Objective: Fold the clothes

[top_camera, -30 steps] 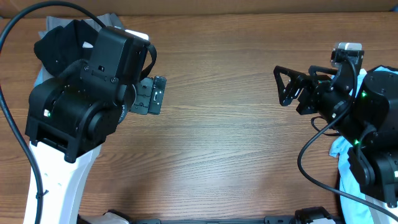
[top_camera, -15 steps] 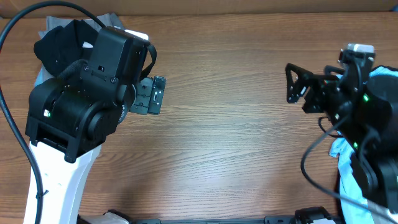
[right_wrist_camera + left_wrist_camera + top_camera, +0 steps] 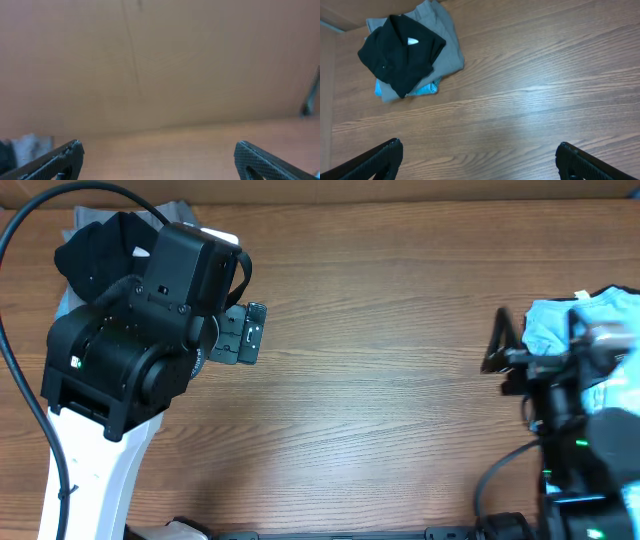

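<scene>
Left arm idle, right arm moving, clothes lying at the table's far sides.
The left gripper (image 3: 479, 147) and right gripper (image 3: 158, 145) stand wide apart, holding nothing. The black shirt (image 3: 400, 55) lies crumpled on grey trousers (image 3: 447, 45) at upper left; a light blue shirt (image 3: 550, 320) lies at the overhead's right edge. Both look light and limp, so pinch a hem or shoulder. The bare table (image 3: 380, 400) between them leaves ample room.

Overhead looks straight down; left wrist, high, shares the clothes (image 3: 402, 52) corner; right wrist faces level.
</scene>
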Action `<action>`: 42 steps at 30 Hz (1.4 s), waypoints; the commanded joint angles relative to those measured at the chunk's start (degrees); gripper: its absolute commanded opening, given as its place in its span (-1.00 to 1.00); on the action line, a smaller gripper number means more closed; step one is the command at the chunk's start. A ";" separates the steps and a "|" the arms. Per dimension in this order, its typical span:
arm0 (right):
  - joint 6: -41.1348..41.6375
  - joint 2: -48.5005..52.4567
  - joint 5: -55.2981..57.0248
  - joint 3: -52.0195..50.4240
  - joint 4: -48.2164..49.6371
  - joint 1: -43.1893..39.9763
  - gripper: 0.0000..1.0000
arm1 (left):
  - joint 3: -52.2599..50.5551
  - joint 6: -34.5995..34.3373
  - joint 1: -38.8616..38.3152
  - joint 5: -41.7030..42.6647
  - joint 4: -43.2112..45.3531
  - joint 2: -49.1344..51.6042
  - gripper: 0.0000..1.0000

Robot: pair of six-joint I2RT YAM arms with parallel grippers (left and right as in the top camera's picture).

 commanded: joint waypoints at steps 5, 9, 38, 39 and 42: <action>-0.17 -13.49 -1.60 -21.81 8.24 -0.26 1.00 | 0.26 -1.40 -0.26 -0.76 0.20 0.26 1.00; -0.17 -21.59 -1.57 -30.25 15.72 -0.26 1.00 | 0.26 -1.40 -0.26 -0.76 0.17 0.26 1.00; -0.17 -32.79 -6.05 -44.24 12.22 -0.15 1.00 | 0.26 -1.40 -0.26 -0.76 0.17 0.26 1.00; -0.17 -32.79 -6.05 -44.24 12.22 -0.15 1.00 | 0.26 -1.40 -0.26 -0.74 0.17 0.26 1.00; -0.17 -32.79 -6.05 -44.24 12.22 -0.15 1.00 | 0.26 -1.40 -0.26 -0.76 0.17 0.26 1.00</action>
